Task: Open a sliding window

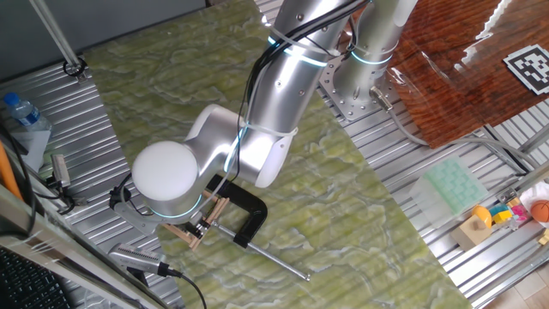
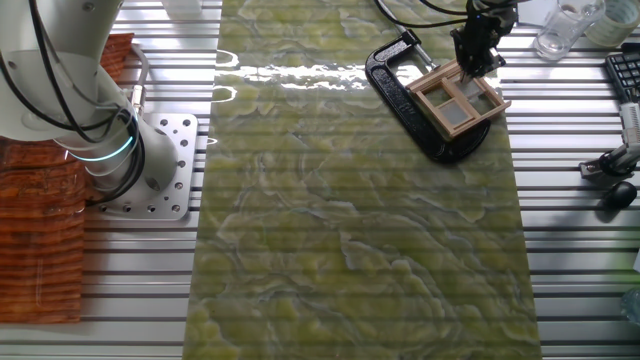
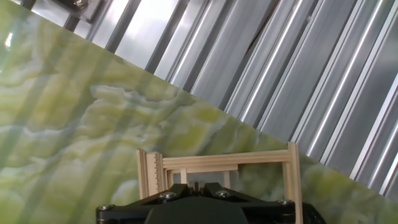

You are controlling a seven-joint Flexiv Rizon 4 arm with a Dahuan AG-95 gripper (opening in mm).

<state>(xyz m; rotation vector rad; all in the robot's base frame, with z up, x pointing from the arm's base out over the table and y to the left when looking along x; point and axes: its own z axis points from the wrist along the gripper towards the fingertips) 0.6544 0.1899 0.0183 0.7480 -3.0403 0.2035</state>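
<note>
The sliding window (image 2: 462, 101) is a small light-wood frame with greyish panes. It lies on the green marbled mat (image 2: 350, 220), held in a black C-clamp (image 2: 398, 82). My gripper (image 2: 472, 62) stands over the window's far edge, touching it. In the hand view the window (image 3: 217, 163) lies just ahead of my gripper (image 3: 194, 188), whose dark fingers (image 3: 171, 194) stand close together, shut, with nothing seen between them. In one fixed view the arm's wrist hides most of the window (image 1: 199, 230).
The clamp's steel screw rod (image 1: 276, 260) sticks out over the mat. The arm's base (image 2: 150, 165) stands on the ribbed metal table. A water bottle (image 1: 21, 112), glassware (image 2: 560, 28), a keyboard (image 2: 624, 70) and toys (image 1: 497, 215) lie round the edges.
</note>
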